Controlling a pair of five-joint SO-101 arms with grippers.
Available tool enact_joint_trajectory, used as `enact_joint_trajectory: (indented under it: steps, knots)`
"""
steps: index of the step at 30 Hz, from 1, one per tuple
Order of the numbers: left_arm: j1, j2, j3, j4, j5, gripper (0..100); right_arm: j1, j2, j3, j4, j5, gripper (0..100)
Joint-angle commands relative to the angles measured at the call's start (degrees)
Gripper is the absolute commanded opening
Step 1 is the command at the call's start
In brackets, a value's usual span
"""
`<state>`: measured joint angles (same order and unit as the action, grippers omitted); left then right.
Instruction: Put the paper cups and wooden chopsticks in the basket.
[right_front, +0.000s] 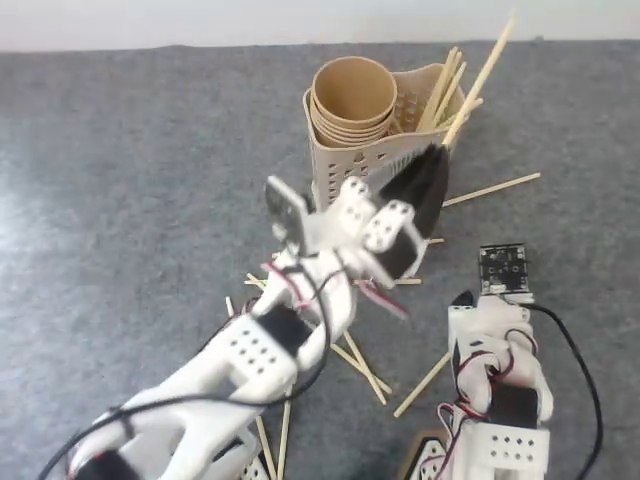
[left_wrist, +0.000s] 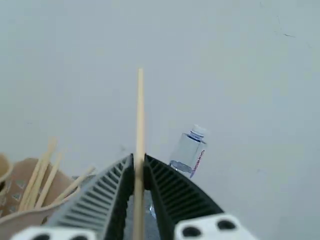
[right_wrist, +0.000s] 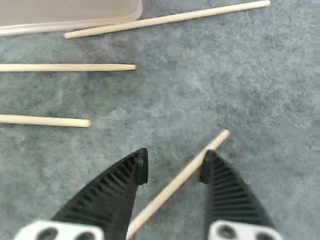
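A beige perforated basket (right_front: 365, 165) stands at the back of the grey carpet. It holds stacked paper cups (right_front: 352, 95) and several wooden chopsticks (right_front: 440, 90). My left gripper (right_front: 437, 158) (left_wrist: 139, 160) is raised at the basket's right front corner, shut on one chopstick (right_front: 482, 72) (left_wrist: 140, 115) that juts beyond the fingertips over the basket's right side. My right gripper (right_wrist: 172, 165) hangs low over the carpet, open, its jaws on either side of a loose chopstick (right_wrist: 187, 170) (right_front: 420, 387) lying flat.
More loose chopsticks lie on the carpet: one right of the basket (right_front: 492, 189), some under the left arm (right_front: 365, 368), others near the basket's base (right_wrist: 165, 19) (right_wrist: 65, 67). A clear plastic bottle (left_wrist: 187, 152) shows beyond the left gripper.
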<state>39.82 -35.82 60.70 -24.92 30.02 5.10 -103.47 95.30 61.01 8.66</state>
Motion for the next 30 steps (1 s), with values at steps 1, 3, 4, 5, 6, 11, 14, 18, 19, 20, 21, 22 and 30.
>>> enact_joint_trajectory:
  steps: [1,3,4,5,6,11,14,18,19,20,21,22,30]
  knots:
    - [0.26,-9.67,1.8,1.76,-0.88,1,5.67,-0.48,-7.65,0.31,0.79,0.0]
    - [0.35,-14.42,2.15,8.88,-0.7,1,8.31,-0.48,-11.87,2.33,0.79,2.8]
    - [0.44,-16.97,2.24,13.1,0.09,1,9.01,-0.48,-13.8,2.95,0.79,1.0]
    - [0.53,-19.52,2.24,17.23,1.76,1,9.19,-0.48,-15.65,2.95,0.88,0.2]
    - [0.35,-22.15,2.24,20.75,3.6,1,9.27,-0.48,-17.58,2.95,0.88,0.9]
    - [0.53,-33.32,3.91,33.41,5.36,1,8.31,-0.4,-27.25,3.21,3.34,0.6]
    - [0.62,-38.59,9.19,34.64,5.36,1,6.55,-0.4,-32.53,3.12,6.42,0.6]
    - [3.34,-43.6,14.37,34.64,3.6,1,1.8,0.66,-35.25,2.86,8.97,0.6]
    - [4.84,-44.48,15.34,34.64,2.64,1,0.22,1.71,-35.25,2.86,9.58,0.6]
    - [6.42,-45.27,15.96,34.64,2.02,1,-1.27,3.3,-35.16,2.77,10.02,0.6]
    - [7.65,-45.89,16.48,34.64,1.58,1,-2.51,5.32,-35.08,2.59,10.2,0.6]
    - [8.53,-46.15,16.75,34.64,1.58,1,-3.3,7.6,-35.08,1.71,10.11,0.6]
    - [10.29,-46.59,20.7,34.73,2.02,1,-9.1,18.42,-37.89,-5.23,9.93,0.6]
